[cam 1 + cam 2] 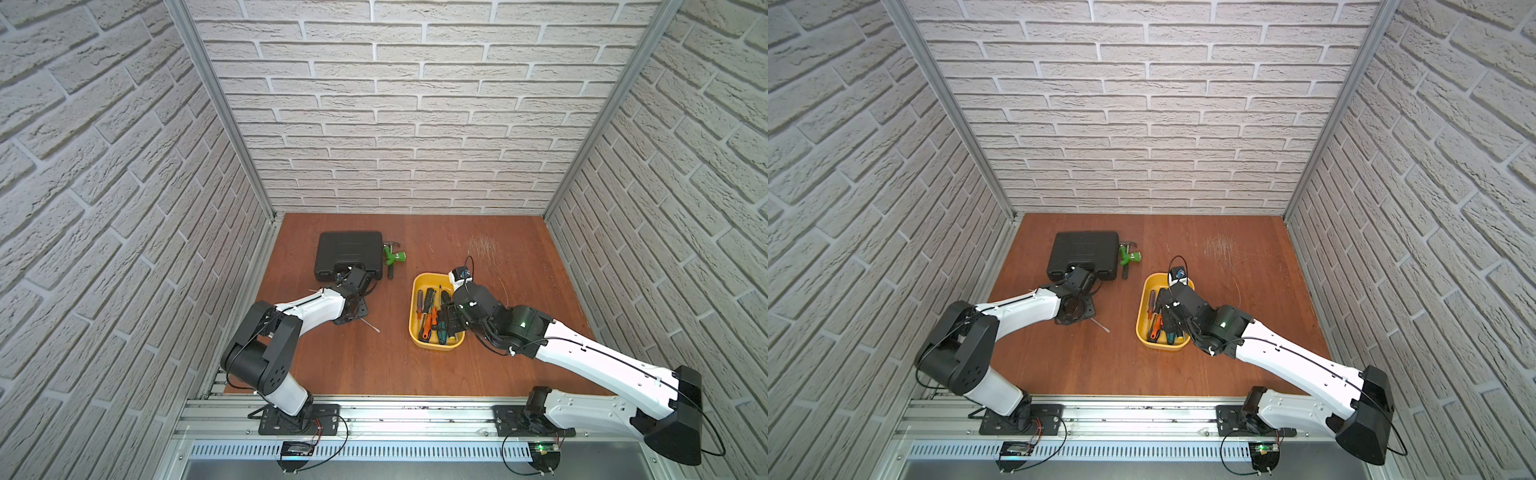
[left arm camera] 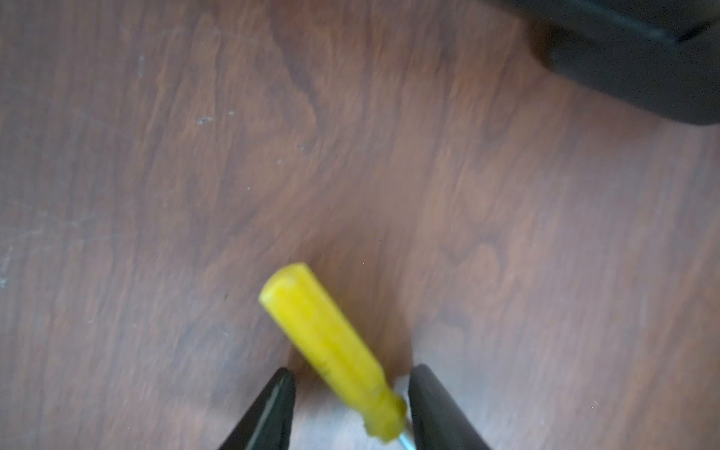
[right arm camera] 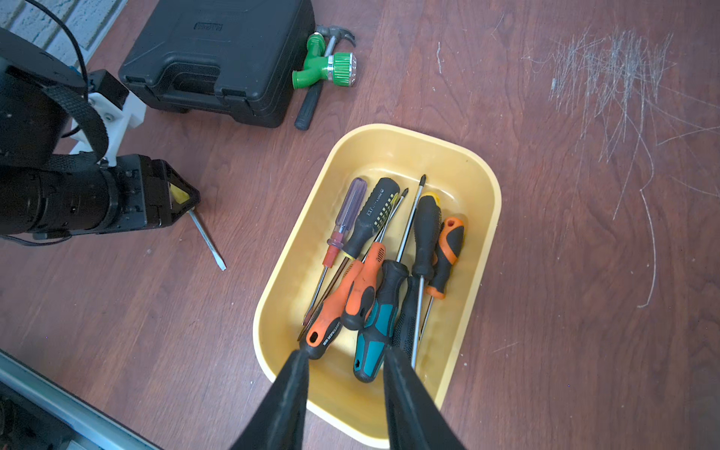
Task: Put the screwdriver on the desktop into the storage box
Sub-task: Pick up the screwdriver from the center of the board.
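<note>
Screwdriver (image 2: 327, 343) lies on the desktop (image 2: 156, 156) between parted jaws of the left tool (image 2: 352, 370), not yet gripped.

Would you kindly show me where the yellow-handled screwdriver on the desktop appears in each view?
Top view: screwdriver, shaft only, left of the storage box.
Top view: likewise.
Left wrist: yellow handle between the left end effector jaws.
Right wrist: shaft emerging from that end effector.
Shared landmark: black tool case.

Left gripper (image 2: 352, 374) and right gripper (image 3: 345, 355) each tilt forward and down, jaws standing partly apart.
</note>
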`<state>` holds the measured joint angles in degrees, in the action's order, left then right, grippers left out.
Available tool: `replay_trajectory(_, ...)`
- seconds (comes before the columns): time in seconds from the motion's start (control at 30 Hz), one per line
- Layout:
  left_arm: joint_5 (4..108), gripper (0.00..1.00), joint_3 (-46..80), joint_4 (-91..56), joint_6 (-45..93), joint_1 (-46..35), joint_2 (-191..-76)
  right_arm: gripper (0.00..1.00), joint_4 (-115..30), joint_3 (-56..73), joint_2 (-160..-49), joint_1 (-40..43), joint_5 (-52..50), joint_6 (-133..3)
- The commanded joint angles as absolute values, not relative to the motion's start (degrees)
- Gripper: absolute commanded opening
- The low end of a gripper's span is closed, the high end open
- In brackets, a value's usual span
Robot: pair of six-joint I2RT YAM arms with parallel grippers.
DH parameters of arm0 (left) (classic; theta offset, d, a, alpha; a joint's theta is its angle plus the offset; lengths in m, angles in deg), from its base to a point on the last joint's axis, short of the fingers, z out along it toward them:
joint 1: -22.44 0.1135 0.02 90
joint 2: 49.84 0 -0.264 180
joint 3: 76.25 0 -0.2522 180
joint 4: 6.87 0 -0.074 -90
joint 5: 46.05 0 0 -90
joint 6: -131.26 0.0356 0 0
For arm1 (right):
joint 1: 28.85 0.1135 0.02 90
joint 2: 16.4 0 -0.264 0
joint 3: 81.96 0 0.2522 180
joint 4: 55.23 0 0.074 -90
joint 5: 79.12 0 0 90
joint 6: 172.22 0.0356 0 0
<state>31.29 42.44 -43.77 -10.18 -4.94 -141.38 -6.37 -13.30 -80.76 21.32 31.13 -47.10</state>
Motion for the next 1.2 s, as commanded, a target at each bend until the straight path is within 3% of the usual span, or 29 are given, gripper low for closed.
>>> replay_trajectory(0.0, 31.97, 0.49, 41.48, -42.35, -9.72, -4.13, -142.81, 0.38, -8.95, -14.44, -78.92, 21.07, 30.57, -46.19)
replay_trajectory(0.1, 32.49, 0.39, 41.84, -42.09, -9.96, -4.01, -142.84, 0.38, -9.5, -15.31, -77.72, 20.74, 30.3, -45.98)
replay_trajectory(0.33, 31.99, 0.29, 44.18, -42.17, -10.64, -4.07, -140.48, 0.38, -9.91, -16.42, -76.34, 19.97, 29.96, -45.38)
replay_trajectory(0.73, 30.99, 0.01, 46.22, -44.37, -11.86, -7.08, -132.06, 0.38, -9.19, -17.79, -76.23, 18.56, 30.97, -43.76)
replay_trajectory(1.17, 28.28, 0.0, 38.2, -50.92, -9.33, -18.45, -122.25, 0.37, -6.84, -19.21, -76.91, 13.58, 29.83, -41.26)
